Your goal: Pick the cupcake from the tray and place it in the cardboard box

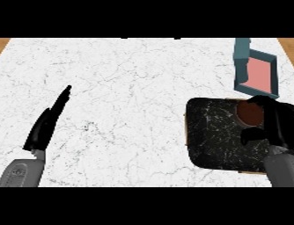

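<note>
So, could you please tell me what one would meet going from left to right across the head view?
Left robot hand, open and resting over the white counter → dark tray → cupcake, with the right robot hand curled round it. The box lies farther back, above the tray's right part, so its place in the order is unclear.

One head view looks steeply down onto the white marble counter (123, 88), forearms entering below.

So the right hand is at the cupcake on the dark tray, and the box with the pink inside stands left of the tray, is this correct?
Not quite. In the head view the box stands beyond the tray, at the counter's far right, not to its left. The right hand is indeed at the cupcake.
</note>
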### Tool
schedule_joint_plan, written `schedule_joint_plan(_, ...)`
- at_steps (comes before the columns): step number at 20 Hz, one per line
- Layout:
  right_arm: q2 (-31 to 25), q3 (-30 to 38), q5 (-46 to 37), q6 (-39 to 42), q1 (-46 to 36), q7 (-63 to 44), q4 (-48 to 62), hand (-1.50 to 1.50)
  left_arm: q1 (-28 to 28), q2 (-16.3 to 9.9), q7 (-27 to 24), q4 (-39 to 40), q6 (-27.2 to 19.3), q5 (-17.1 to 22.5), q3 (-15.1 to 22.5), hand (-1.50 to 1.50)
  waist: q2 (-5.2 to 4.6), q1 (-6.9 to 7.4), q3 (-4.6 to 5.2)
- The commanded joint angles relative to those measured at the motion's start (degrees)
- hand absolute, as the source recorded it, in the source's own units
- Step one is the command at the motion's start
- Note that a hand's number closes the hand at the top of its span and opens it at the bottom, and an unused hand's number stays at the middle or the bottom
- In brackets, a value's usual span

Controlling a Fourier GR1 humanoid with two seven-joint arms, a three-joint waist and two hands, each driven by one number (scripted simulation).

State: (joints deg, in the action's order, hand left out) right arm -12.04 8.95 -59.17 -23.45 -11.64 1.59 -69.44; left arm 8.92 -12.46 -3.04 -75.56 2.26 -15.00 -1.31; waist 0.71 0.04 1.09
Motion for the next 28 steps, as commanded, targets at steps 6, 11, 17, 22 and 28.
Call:
schedule_joint_plan(6, 1.04, 1.82, -2.83, -12.61, -1.64, 1.99, 5.11, 1.5, -0.92, 0.42, -1.9, 1.75, -0.57, -0.69, -0.96, 0.0, -0.79, 0.1, -1.1)
schedule_joint_plan(11, 4.27, -5.07, -16.55, 2.02, -12.1, -11.99, 8.46, 1.5, 1.14, 0.86, 0.15, 0.53, 1.42, -0.67, 0.95, 0.0, -1.35, 2.7, -0.95)
schedule_joint_plan(17, 10.44, -10.51, -22.27, 23.35, -25.31, -22.2, 13.26, 1.5, 2.68, 1.39, -0.38, 0.79, 2.14, -1.37, 2.57, 0.0, -1.8, 5.66, -0.83)
schedule_joint_plan(22, 11.88, -10.66, -19.86, 23.95, -41.25, -30.94, 23.54, 1.5, 0.03, 1.35, -0.49, -0.1, 1.09, -1.16, 1.41, 0.0, -1.28, 3.3, -1.08)
schedule_joint_plan(28, 11.57, -10.66, -24.22, 25.6, -49.26, -38.72, 21.98, 1.5, 0.7, 0.51, 1.3, -0.52, 1.02, -0.73, -0.35, 0.0, -0.76, 0.87, -1.07)
